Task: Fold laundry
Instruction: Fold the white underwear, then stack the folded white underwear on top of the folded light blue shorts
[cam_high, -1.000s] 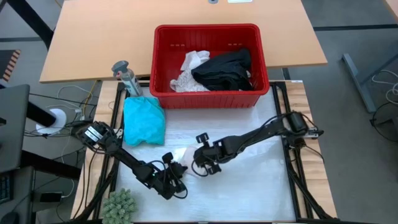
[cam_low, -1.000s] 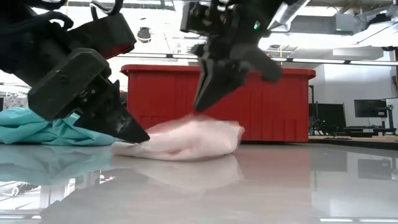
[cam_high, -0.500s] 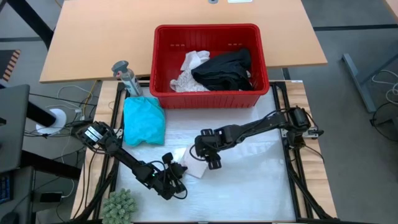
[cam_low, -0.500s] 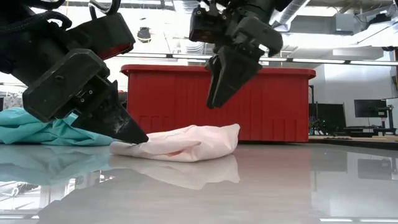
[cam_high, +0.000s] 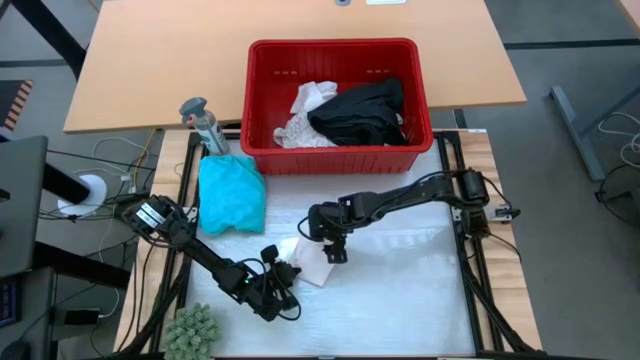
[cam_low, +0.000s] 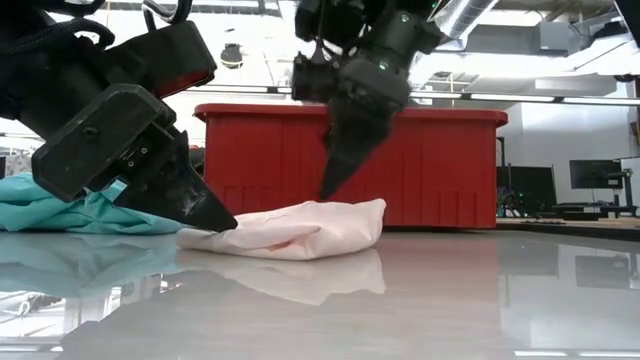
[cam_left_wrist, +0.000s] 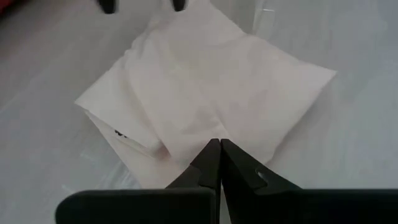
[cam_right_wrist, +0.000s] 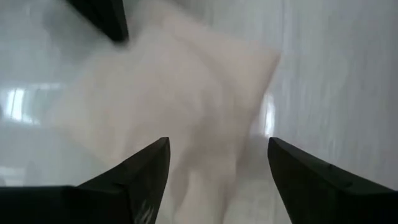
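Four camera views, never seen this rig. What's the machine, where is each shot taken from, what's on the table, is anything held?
It is a robot with two dark arms at a table, folding laundry. One picture looks straight down from overhead, one looks level across the tabletop, and two come from cameras on the arms' wrists.

On the table lie a folded cream cloth near the middle and a teal garment beside it. Behind them stands a red basket holding a black garment and white pieces. A grey spray bottle stands by the basket, and a small green fuzzy plant sits at the front edge.

The left gripper has its jaws shut and their tip pressed down on one edge of the cream cloth, so it pins or pinches that edge. The right gripper hangs just above the cloth with its jaws wide open, holding nothing.
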